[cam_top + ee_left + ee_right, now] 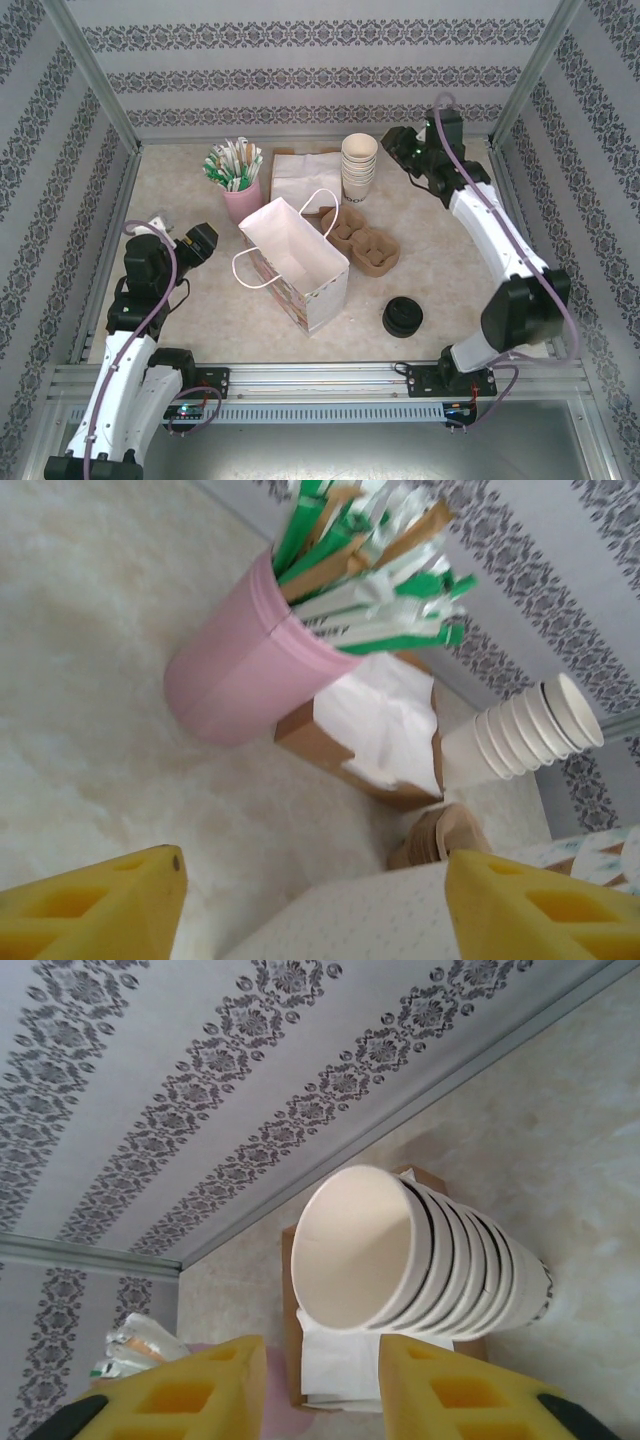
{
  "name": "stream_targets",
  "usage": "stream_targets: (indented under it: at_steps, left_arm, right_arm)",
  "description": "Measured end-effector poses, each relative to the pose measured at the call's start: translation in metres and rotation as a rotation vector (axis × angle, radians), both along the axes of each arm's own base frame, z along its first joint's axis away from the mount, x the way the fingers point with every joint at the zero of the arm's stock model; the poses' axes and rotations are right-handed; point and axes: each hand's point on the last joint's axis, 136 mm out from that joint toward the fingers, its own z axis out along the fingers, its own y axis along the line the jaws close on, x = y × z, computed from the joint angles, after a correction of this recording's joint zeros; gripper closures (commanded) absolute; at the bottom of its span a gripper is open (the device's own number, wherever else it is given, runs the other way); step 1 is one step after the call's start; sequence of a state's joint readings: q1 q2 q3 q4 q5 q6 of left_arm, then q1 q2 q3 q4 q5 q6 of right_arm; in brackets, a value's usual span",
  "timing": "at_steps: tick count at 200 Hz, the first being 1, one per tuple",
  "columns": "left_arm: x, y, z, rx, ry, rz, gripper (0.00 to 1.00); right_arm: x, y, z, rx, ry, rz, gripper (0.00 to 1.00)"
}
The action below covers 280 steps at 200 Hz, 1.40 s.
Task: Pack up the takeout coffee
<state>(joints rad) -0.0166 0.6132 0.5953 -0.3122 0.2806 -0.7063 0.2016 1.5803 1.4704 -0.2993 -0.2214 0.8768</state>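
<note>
Left hand [315, 880] open, empty, by the bag [325, 297], facing the pink cup [235, 680]. Right hand [320, 1360] part-open, empty, near the cup stack's [470, 1270] top.

From high above the near edge we look down on the whole worktop [440, 290]. Behind the left tool [315, 905] we sit low, facing the back wall [560, 580] past the pink cup [235, 670]. Behind the right tool [320, 1385] we look closely into the cup stack [420, 1260]; all three views share that stack.
</note>
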Motion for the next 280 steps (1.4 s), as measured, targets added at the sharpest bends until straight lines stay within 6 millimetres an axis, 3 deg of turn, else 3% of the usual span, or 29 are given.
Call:
stream_targets:
  at_steps: [31, 76, 148, 180, 227, 280]
  left_arm:
    - [-0.009, 0.0, -0.016, -0.005, 0.08, -0.001, 0.35]
    - [-0.014, 0.001, -0.026, -0.005, 0.13, 0.009, 0.39]
    - [-0.012, 0.001, -0.031, -0.007, 0.164, 0.011, 0.4]
    - [-0.012, 0.003, -0.032, -0.003, 0.166, 0.019, 0.41]
    - [-0.011, 0.004, -0.03, 0.002, 0.168, 0.026, 0.43]
    - [-0.011, 0.004, -0.028, 0.003, 0.165, 0.027, 0.44]
  right_arm:
    - [0.025, 0.011, -0.028, -0.02, 0.086, -0.006, 0.7]
    - [0.036, 0.008, -0.056, -0.067, 0.166, -0.043, 0.71]
    - [0.053, 0.01, -0.062, -0.083, 0.175, -0.053, 0.72]
    - [0.053, 0.008, -0.066, -0.111, 0.189, -0.065, 0.72]
    - [0.05, 0.019, -0.062, -0.142, 0.18, -0.041, 0.81]
    - [0.052, 0.015, -0.059, -0.177, 0.175, -0.048, 0.84]
